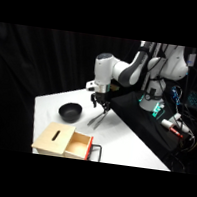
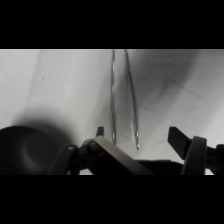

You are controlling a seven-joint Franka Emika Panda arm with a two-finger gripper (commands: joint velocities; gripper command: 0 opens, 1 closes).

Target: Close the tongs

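Here the gripper (image 1: 99, 104) hangs low over the desk (image 1: 130, 146), right above the tongs (image 1: 98, 119), which lie flat on the white surface just beside the black bowl (image 1: 70, 111). A wooden box (image 1: 63, 141) with an open drawer sits nearer the camera, well apart from the work.

Step in hand, as I judge it: positioning for the squeeze. In the wrist view the tongs (image 2: 123, 95) run away from the camera as two thin metal arms, a narrow gap between them, the tips nearest the gripper. The bowl (image 2: 27, 150) shows dark at lower left.

Fingers: released, spread wide. One finger (image 2: 100, 132) stands just beside the left arm of the tongs, the other (image 2: 176, 136) well out to the right. They straddle the tongs but hold nothing; contact cannot be confirmed on either side.

Next move likely calls for a slight further descent, then bringing the fingers together so both arms are pressed shut. Risk: the off-centre straddle could push the tongs sideways.
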